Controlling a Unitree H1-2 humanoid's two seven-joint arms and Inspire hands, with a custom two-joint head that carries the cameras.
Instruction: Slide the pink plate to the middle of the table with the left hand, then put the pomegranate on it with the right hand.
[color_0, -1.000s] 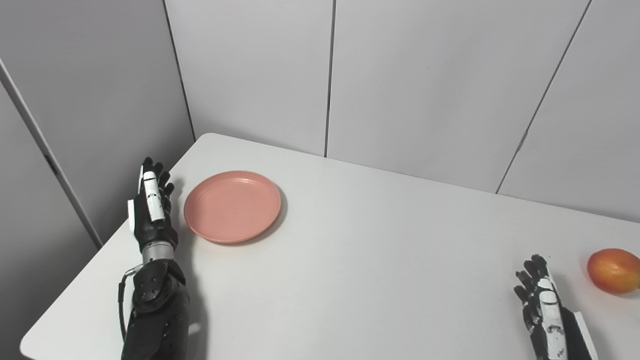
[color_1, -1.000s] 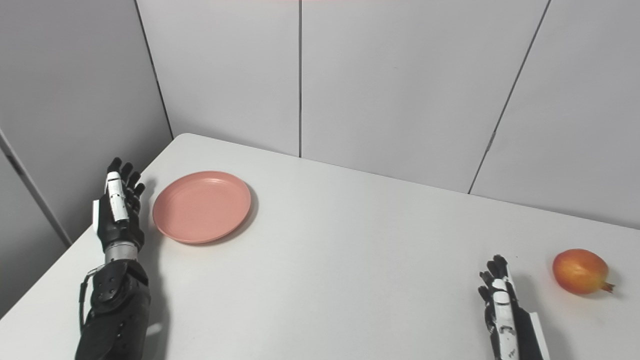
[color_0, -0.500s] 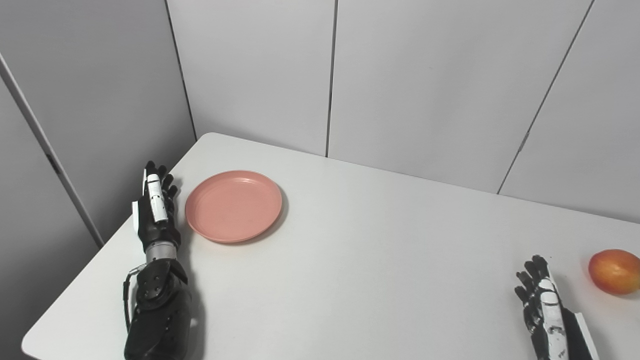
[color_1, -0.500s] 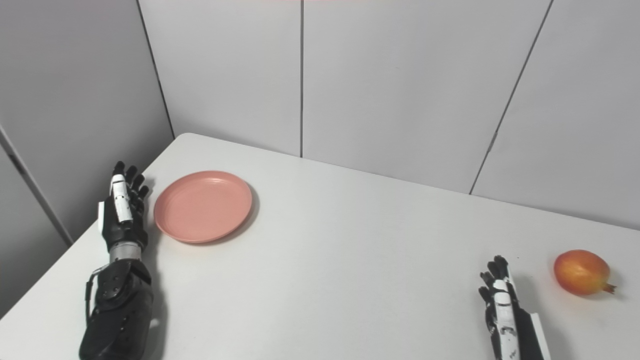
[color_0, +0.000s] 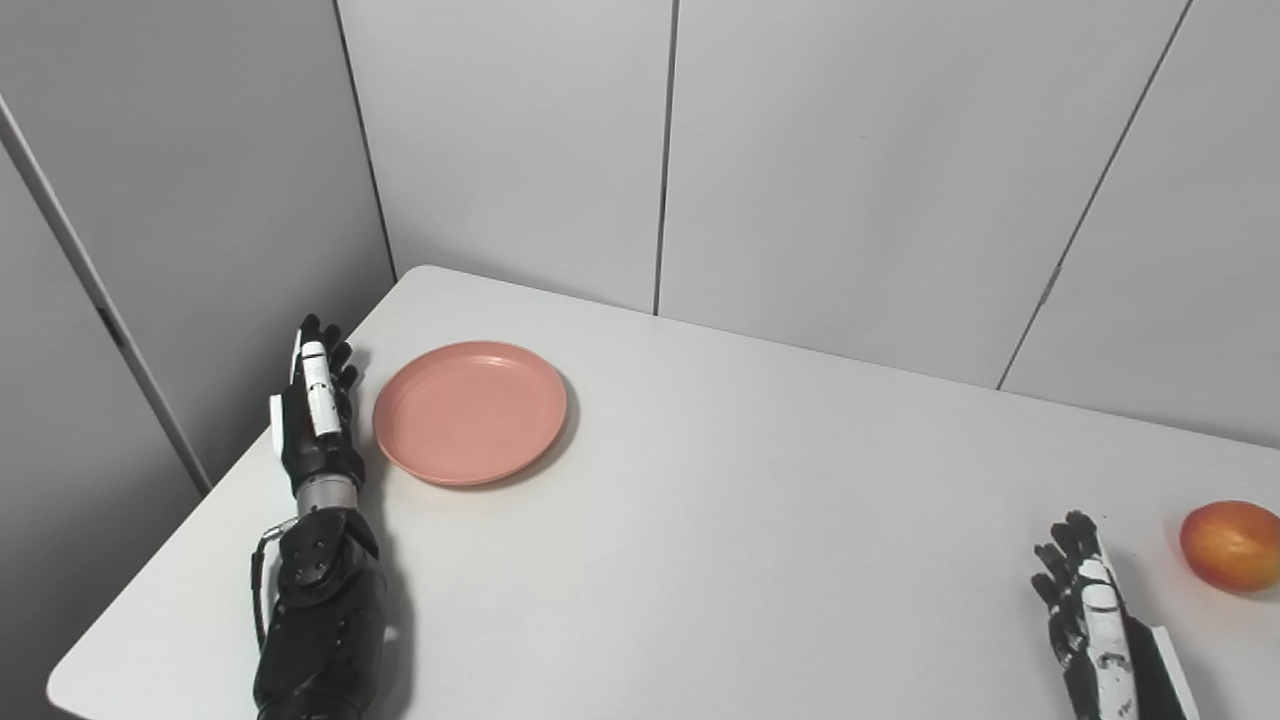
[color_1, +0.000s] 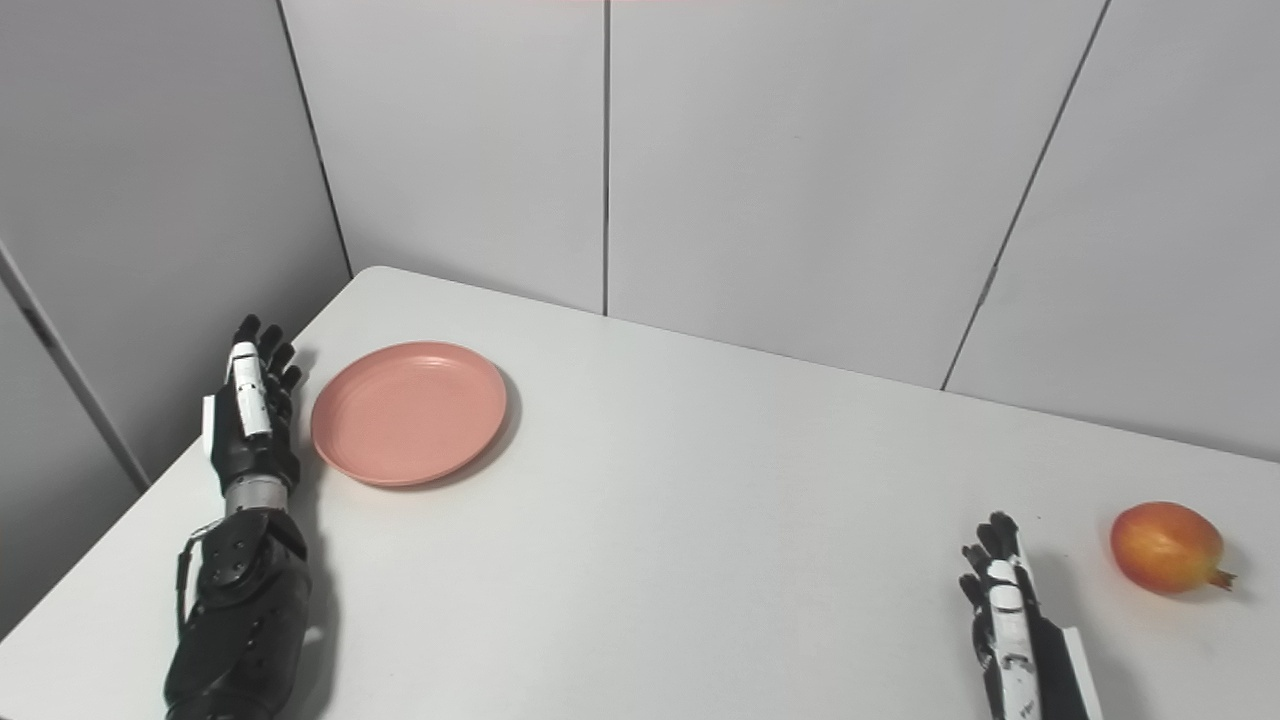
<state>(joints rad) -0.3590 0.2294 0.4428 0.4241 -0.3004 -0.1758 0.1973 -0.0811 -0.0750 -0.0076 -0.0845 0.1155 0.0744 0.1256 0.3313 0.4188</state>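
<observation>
Your left hand (color_0: 315, 420) stands edge-on at the left side of the white table (color_0: 720, 520), fingers straight and a little apart, holding nothing. It sits just beside the left rim of the pink plate (color_0: 470, 412), and you cannot tell from either view whether it touches that rim. You see the plate lying flat near the table's far left corner, well away from the middle. Your right hand (color_1: 1005, 620) rests low at the near right, fingers extended and empty. You find the pomegranate (color_1: 1166, 547) on the table just to its right, apart from it.
</observation>
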